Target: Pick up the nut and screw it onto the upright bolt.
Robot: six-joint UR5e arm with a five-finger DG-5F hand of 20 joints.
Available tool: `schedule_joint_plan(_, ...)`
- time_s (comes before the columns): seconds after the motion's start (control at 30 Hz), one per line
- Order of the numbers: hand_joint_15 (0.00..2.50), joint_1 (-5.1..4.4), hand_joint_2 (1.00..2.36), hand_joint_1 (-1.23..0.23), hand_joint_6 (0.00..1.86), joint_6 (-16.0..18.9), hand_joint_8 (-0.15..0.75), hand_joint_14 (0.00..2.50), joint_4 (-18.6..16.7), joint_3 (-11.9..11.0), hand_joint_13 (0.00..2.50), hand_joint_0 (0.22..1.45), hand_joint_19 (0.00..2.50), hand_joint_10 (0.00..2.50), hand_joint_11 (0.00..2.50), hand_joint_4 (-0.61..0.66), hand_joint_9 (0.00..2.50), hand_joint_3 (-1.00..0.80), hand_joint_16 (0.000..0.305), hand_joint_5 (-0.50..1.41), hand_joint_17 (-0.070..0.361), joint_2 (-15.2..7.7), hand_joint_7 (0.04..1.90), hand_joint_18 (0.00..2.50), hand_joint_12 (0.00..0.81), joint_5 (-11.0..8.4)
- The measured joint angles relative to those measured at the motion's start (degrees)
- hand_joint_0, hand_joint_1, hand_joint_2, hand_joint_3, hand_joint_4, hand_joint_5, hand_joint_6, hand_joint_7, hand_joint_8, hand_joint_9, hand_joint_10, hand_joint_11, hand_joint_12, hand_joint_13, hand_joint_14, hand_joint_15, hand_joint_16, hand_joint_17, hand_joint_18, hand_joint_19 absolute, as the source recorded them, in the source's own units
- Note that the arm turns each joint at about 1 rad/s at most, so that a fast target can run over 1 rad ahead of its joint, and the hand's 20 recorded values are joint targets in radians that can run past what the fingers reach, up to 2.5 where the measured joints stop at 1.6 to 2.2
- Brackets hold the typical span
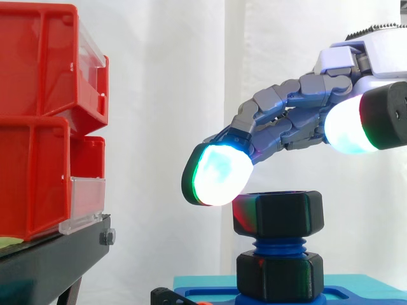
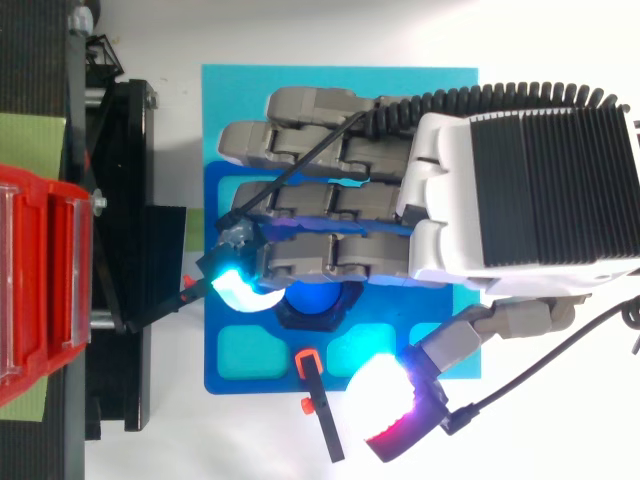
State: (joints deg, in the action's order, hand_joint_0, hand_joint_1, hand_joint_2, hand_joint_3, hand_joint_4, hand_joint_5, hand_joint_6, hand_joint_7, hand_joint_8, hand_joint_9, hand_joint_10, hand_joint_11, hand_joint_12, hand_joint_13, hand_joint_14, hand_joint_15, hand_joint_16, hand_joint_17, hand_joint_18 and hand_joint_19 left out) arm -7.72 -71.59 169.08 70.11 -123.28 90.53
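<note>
Just below the hand [image 1: 286, 114], the black nut [image 1: 278, 213] already sits on the blue bolt [image 1: 278, 246]. The fingers are apart and hold nothing. Bare thread shows, so more turning seems left.

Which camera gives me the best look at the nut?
The side view: the nut shows whole, seated on the blue bolt, just below the robot hand. The top view gives a sliver of its rim around the bolt, under the fingers.
</note>
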Motion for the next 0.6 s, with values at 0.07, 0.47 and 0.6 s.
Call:
schedule_joint_plan(0.07,0.00,-0.01,1.00,-0.34,0.50,0.0,0.266,0.00,0.0,0.0,0.13,0.45,0.00,0.00,0.00,0.19,0.50,-0.50,0.054,-0.15,0.121,0.0,0.79,0.00,0.387,0.02)
schedule_joint_plan(0.47,0.00,0.55,1.00,-0.34,0.50,0.0,0.282,0.00,0.1,0.0,0.26,0.47,0.00,0.00,0.00,0.23,0.64,-0.50,0.045,-0.11,0.102,0.0,0.90,0.00,0.365,0.27)
schedule_joint_plan(0.6,0.00,1.03,1.00,-0.34,0.50,0.0,0.286,0.00,0.0,0.0,0.31,0.47,0.00,0.00,0.00,0.26,0.70,-0.50,0.042,-0.09,0.095,0.0,0.96,0.02,0.357,0.42)
